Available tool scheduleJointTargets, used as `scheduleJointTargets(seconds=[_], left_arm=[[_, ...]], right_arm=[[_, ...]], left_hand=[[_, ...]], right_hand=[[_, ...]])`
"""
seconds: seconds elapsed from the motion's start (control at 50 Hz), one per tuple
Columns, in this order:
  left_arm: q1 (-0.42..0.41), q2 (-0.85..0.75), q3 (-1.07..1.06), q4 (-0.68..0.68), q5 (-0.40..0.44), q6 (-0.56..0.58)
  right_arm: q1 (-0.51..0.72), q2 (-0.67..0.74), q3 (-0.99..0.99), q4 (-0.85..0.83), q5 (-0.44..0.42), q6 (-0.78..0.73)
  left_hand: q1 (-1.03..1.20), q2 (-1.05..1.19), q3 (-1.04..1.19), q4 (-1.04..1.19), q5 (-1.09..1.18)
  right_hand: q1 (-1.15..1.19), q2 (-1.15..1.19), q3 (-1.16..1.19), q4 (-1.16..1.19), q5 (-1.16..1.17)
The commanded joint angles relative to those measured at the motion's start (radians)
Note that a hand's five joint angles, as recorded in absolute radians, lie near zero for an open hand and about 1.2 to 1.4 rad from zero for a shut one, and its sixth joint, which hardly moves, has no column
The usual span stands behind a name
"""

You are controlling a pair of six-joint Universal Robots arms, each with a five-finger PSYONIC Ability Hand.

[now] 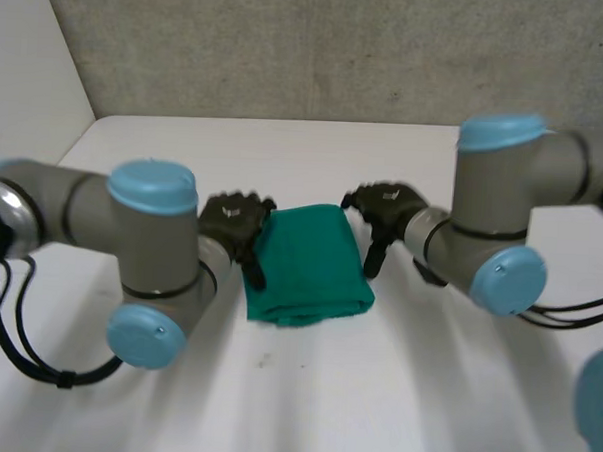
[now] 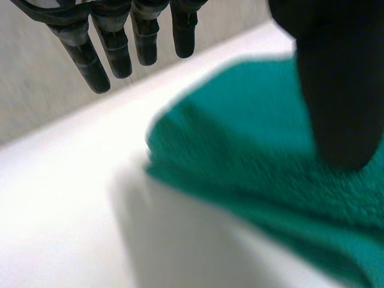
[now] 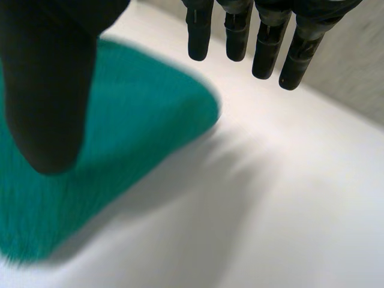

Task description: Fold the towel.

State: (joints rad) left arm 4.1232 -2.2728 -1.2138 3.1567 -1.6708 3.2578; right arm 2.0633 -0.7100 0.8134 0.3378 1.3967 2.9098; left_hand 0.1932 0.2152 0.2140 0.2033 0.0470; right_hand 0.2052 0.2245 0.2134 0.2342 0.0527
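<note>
Towel: you have it folded, green, lying flat mid-counter.
Left hand: at your towel's far left corner, a finger pointing down beside the left edge.
Right hand: at the far right corner, a finger pointing down beside the right edge.

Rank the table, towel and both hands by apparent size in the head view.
1. table
2. towel
3. left hand and right hand: they look about alike, so unranked.
</note>
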Motion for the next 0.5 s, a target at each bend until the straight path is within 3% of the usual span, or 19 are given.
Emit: scheduleJointTargets(seconds=[0.02,0.06,0.08,0.16,0.3,0.5], left_arm=[[0.02,0.249,-0.003,-0.02,0.0,-0.012],[0.046,0.294,-0.006,-0.032,0.0,-0.02],[0.064,0.314,-0.006,-0.04,0.0,-0.026],[0.155,0.443,-0.004,-0.125,0.019,-0.087],[0.244,0.593,-0.032,-0.306,0.19,-0.204],[0.267,0.693,-0.104,-0.299,0.23,-0.214]], right_arm=[[-0.047,-0.282,0.122,-0.095,0.097,0.026],[-0.063,-0.316,0.148,-0.123,0.123,0.032],[-0.101,-0.426,0.235,-0.207,0.201,0.048],[-0.147,-0.599,0.372,-0.298,0.28,0.052],[-0.164,-0.706,0.493,-0.275,0.268,0.043],[-0.18,-0.726,0.512,-0.221,0.24,0.048]], left_hand=[[-0.009,-0.031,-0.03,-0.019,-0.037],[-0.019,-0.041,-0.039,-0.029,-0.047],[-0.019,-0.041,-0.039,-0.029,-0.047],[-0.019,-0.041,-0.039,-0.029,-0.047],[-0.019,-0.041,-0.039,-0.029,-0.047],[-0.019,-0.041,-0.039,-0.029,-0.047]], right_hand=[[-0.031,-0.05,-0.039,-0.06,-0.053],[-0.031,-0.05,-0.039,-0.06,-0.053],[-0.031,-0.05,-0.039,-0.06,-0.053],[-0.031,-0.05,-0.039,-0.06,-0.053],[-0.031,-0.05,-0.039,-0.06,-0.053],[-0.031,-0.05,-0.039,-0.06,-0.053]])
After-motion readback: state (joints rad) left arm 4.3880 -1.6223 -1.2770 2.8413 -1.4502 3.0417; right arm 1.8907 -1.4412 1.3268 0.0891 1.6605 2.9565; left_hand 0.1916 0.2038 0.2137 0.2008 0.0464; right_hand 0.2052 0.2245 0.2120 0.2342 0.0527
